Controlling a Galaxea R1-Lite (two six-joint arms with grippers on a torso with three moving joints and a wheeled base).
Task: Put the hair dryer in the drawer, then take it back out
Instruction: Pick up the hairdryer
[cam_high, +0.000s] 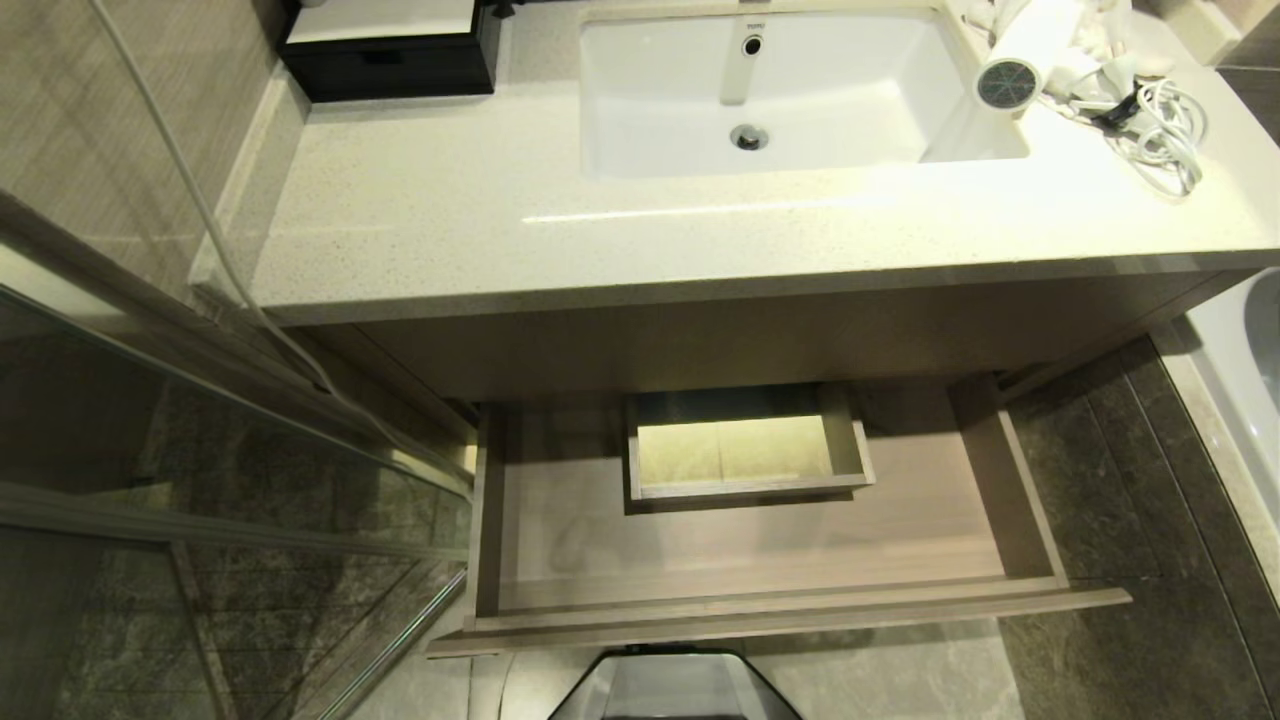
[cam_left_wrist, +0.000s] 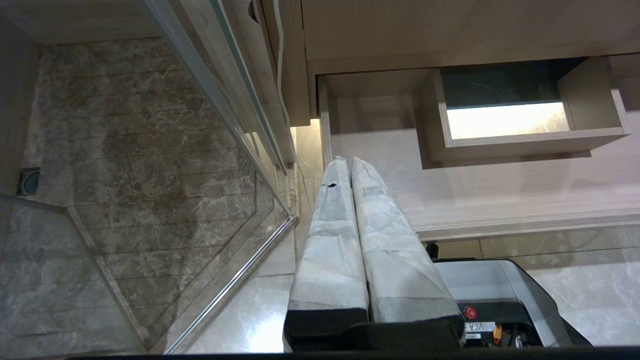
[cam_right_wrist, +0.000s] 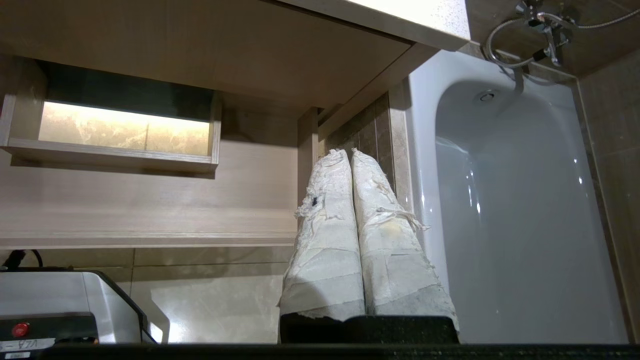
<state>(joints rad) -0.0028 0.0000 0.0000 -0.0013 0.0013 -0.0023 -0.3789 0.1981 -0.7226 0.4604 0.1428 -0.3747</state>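
Bathroom vanity desk (cam_high: 420, 220) carried the hair dryer (cam_high: 1030, 55) beside the sink (cam_high: 640, 100), while the drawer (cam_high: 780, 605) stood pulled out, apparently ready to receive it. Only the wrist views showed the left hand (cam_left_wrist: 350, 162) and right hand (cam_right_wrist: 349, 154), both closed and empty, low by the drawer front.

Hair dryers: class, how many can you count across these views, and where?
1. The hair dryer lies on the countertop to the right of the sink, its cord bundled beside it. The open drawer shows none; nothing seems hidden.
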